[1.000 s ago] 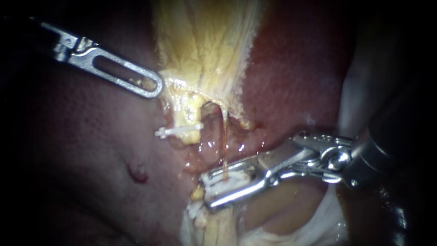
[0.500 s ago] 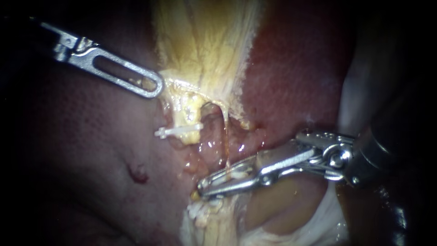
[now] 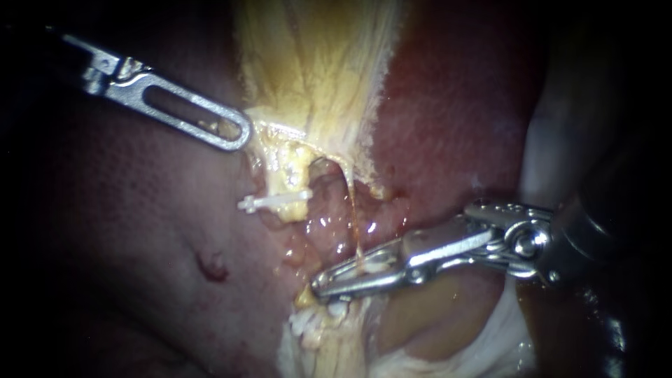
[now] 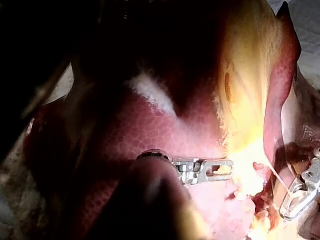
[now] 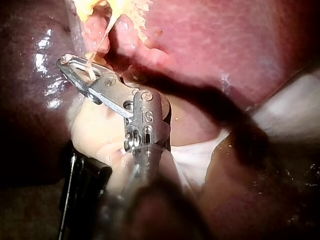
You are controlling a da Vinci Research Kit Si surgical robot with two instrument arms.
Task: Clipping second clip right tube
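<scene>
While the liver [image 3: 133,238] lay dark on both sides and the pale yellow gallbladder [image 3: 315,70] hung between, my left instrument [image 3: 234,134] held its jaws closed on the gallbladder's lower edge. My right instrument [image 3: 329,283] had its jaws squeezed nearly flat on the right tube [image 3: 350,203] — a thin amber strand running down from the gallbladder into them. Something pale lay between them, which I took for the second clip [image 3: 369,266]. To do this well, I judged, the squeeze should finish squarely across the tube, and the jaws should open fully before backing away, so that so thin a strand was not dragged. A white clip [image 3: 276,201] sat well apart on the yellow tissue to the left. Just below the right jaws, white bits [image 3: 306,323] might have been another clip — I could not tell. Whether the new one had latched was hidden by the metal.
</scene>
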